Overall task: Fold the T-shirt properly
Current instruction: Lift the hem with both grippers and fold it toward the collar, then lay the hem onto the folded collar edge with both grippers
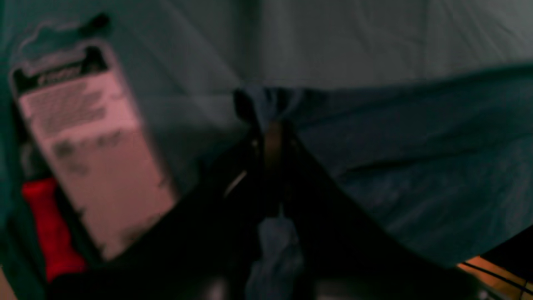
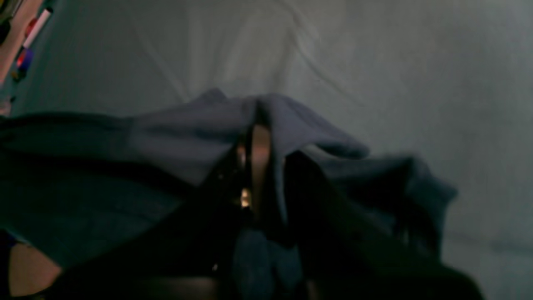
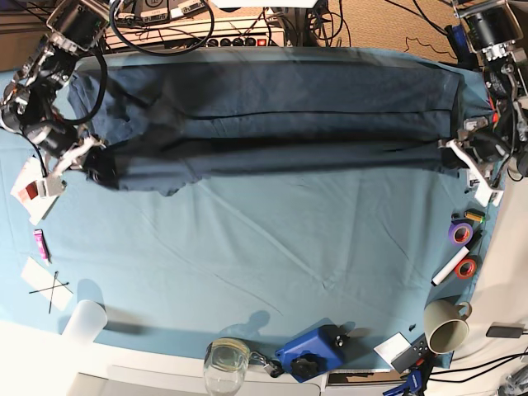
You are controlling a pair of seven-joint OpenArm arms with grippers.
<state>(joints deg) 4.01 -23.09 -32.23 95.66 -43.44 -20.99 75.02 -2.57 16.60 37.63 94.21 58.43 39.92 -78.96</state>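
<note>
- T-shirt (image 3: 272,115): dark slate-blue, stretched as a long band along the far edge of the table, spanning nearly from the left edge to the right edge; a lengthwise crease runs through it, and its near hem sags unevenly toward the left end.
- Right gripper (image 3: 97,172): at the base view's left end of the T-shirt, jaws closed on a bunched fold of the fabric; in the right wrist view the gripper (image 2: 260,125) shows cloth gathered over and between the jaws.
- Left gripper (image 3: 452,150): at the opposite end, near the table's right edge, jaws closed on the T-shirt's edge; in the left wrist view the gripper (image 1: 270,125) pinches a taut corner of the fabric, which is lifted off the tablecloth.
- Tablecloth (image 3: 272,247): lighter teal, wrinkled, covering the table.
- Label (image 1: 89,141): a pale plate with a black header and lines of print beside the left gripper; too blurred to read.
- Tape rolls: a purple one (image 3: 459,233) and an orange one (image 3: 466,267), at the right edge, with a marker (image 3: 446,273) just beside the orange roll.
- Mug (image 3: 446,330): cream, near right corner.
- Glass (image 3: 224,363): clear, at the near edge, just left of a blue device (image 3: 312,353).
- Paper cup (image 3: 84,319): white, lying on its side near the left corner.
- Paper slip (image 3: 45,283): white, marked with a black X, at the left edge.
</note>
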